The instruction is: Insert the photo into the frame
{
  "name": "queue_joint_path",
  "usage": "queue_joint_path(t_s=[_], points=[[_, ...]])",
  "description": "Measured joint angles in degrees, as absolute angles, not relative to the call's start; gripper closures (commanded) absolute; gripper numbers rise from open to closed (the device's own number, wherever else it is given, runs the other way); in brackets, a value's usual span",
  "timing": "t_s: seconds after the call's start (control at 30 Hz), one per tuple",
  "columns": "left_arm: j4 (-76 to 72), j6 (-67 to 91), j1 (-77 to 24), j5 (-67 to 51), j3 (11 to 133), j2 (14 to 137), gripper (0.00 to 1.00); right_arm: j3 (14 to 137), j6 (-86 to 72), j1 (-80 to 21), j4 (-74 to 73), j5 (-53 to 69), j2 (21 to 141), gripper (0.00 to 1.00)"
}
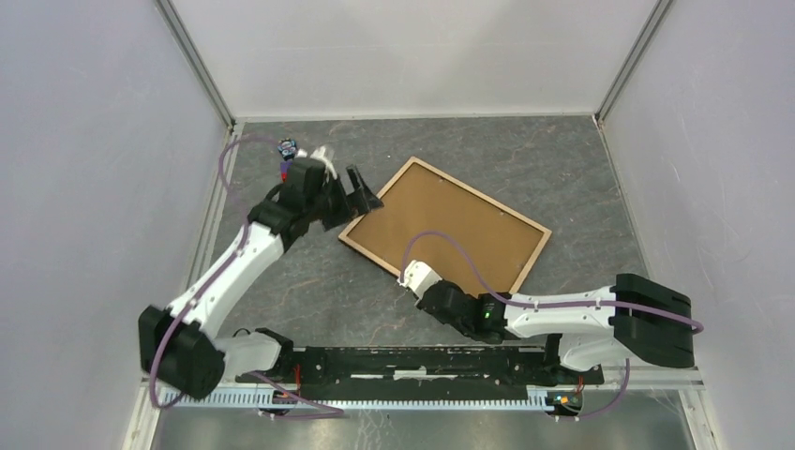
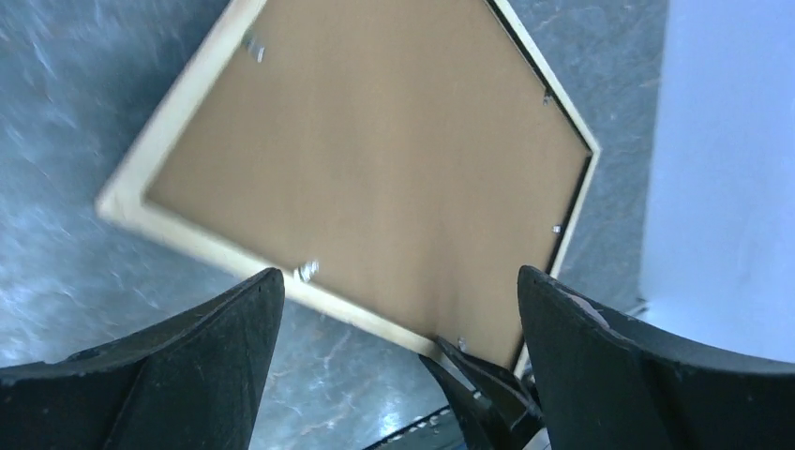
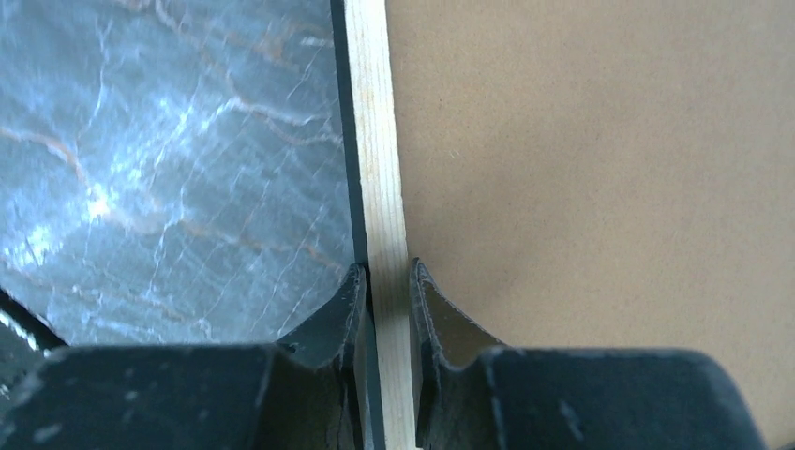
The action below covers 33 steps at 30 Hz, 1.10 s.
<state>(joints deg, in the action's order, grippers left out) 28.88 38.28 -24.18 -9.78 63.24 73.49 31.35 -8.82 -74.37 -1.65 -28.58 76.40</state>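
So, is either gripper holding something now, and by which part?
The right gripper pinches the frame by its light wooden rail, on the near long side. The left gripper is open and holds nothing.

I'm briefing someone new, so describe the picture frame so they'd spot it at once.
On the grey marbled table, look at the middle. The frame lies there tilted, back up: a brown back edged by pale wood rails, the only flat rectangle there.
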Motion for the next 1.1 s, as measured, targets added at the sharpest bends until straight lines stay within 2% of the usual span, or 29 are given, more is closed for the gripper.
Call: queue_joint_path(t_s=[0.13, 0.23, 0.43, 0.7, 0.87, 1.1], points=[[20.88, 48.05, -24.62, -12.19, 48.60, 64.25, 0.00, 31.33, -10.28, -72.36, 0.23, -29.06, 74.63, 1.00], [14.94, 54.81, -27.59, -12.97, 40.14, 62.87, 0.00, 31.35, -11.25, -71.13, 0.45, -29.04, 73.87, 1.00], [-1.26, 63.99, -37.76, -14.04, 32.84, 65.71, 0.03, 31.92, -12.29, -70.32, 0.01, -28.93, 73.32, 1.00], [-16.25, 73.28, -42.59, -11.03, 27.62, 71.88, 0.07, 35.64, -13.72, -70.00, -1.58, -29.17, 71.48, 1.00], [-20.34, 76.97, -43.44, -8.47, 25.63, 72.44, 0.21, 37.50, -14.20, -69.93, -2.35, -29.56, 71.11, 1.00], [-25.02, 79.07, -43.53, -6.20, 25.06, 75.96, 0.56, 38.70, -14.79, -69.73, -3.40, -29.58, 70.91, 1.00]])
